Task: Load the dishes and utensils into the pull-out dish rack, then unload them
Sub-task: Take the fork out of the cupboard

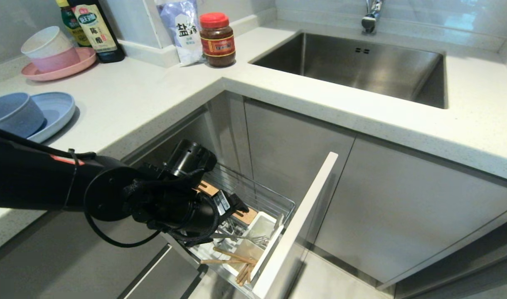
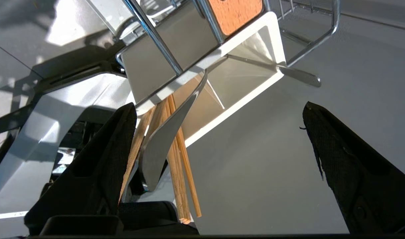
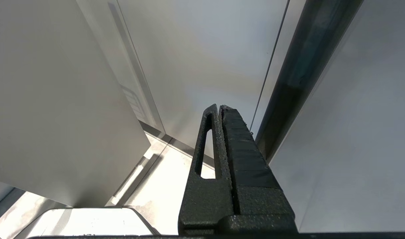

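Lower centre, the white plastic utensil caddy point(image 1: 259, 232) in the chrome wire pull-out dish rack point(image 1: 257, 195) holds light wooden chopsticks point(image 1: 237, 259) and slim silver fork point(image 1: 241, 238), left gripper point(image 2: 219, 139) fingers spread wide, empty, while right gripper point(image 3: 220, 109) fingers sit clenched.

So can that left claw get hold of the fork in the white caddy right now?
Probably yes. The left claw is open right over the white caddy, with the fork leaning out toward one finger. The chopsticks lie against it, so they may get pinched too.
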